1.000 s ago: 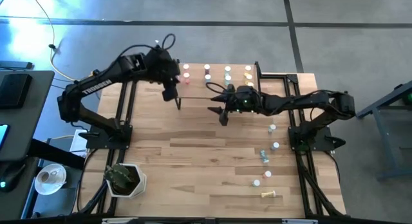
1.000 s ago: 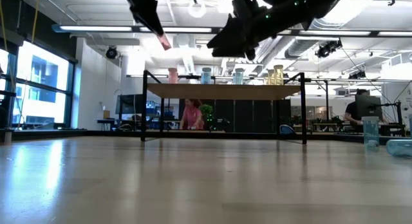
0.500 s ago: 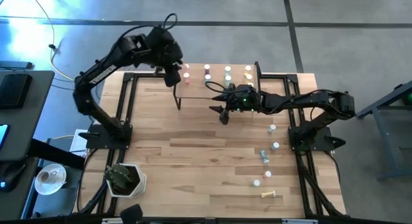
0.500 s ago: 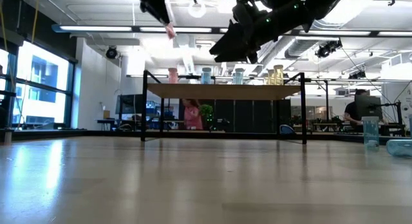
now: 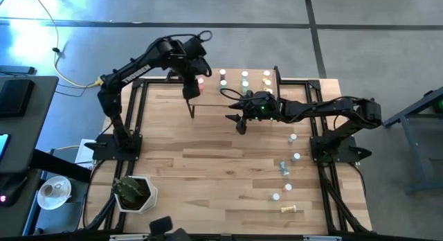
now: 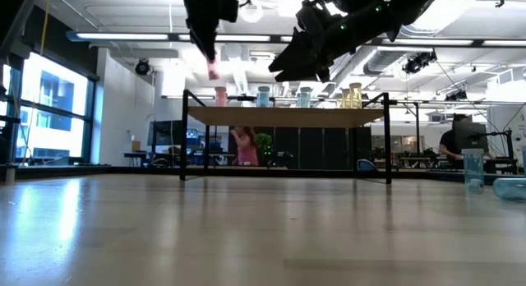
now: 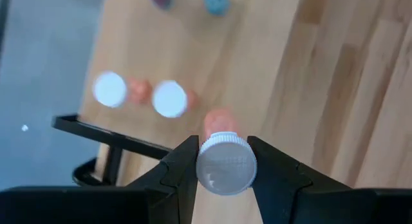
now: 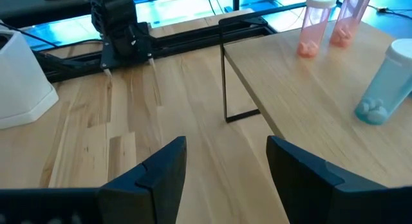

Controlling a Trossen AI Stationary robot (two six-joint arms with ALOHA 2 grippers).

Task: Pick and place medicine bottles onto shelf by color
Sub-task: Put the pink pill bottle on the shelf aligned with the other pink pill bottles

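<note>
The shelf (image 5: 235,85) stands at the table's far side and carries pink (image 6: 220,96), blue (image 6: 263,96) and yellow (image 6: 350,95) bottles. My left gripper (image 5: 192,90) is over the shelf's left end, shut on a pink bottle (image 6: 212,71) with a white cap. Below it, the left wrist view shows two pink bottles (image 7: 169,98) standing on the shelf. My right gripper (image 5: 239,121) hangs open and empty above the table, just in front of the shelf. Several loose bottles (image 5: 293,138) lie on the table at the right. My left gripper pinches the bottle's white cap (image 7: 226,165) between its two fingers, one on each side. The fingers come from above, pointing down. The pink body (image 7: 219,121) hangs upright below the cap, clear of the shelf.
A white pot with a plant (image 5: 131,192) stands at the near left corner. The shelf's thin black legs (image 8: 225,69) rise from the table in front of my right gripper. Bare wood lies across the table's middle (image 5: 208,151).
My left gripper has kept the pink bottle over the shelf's left end. In the low view the bottle first rose and has now come lower, still upright in the hold.
</note>
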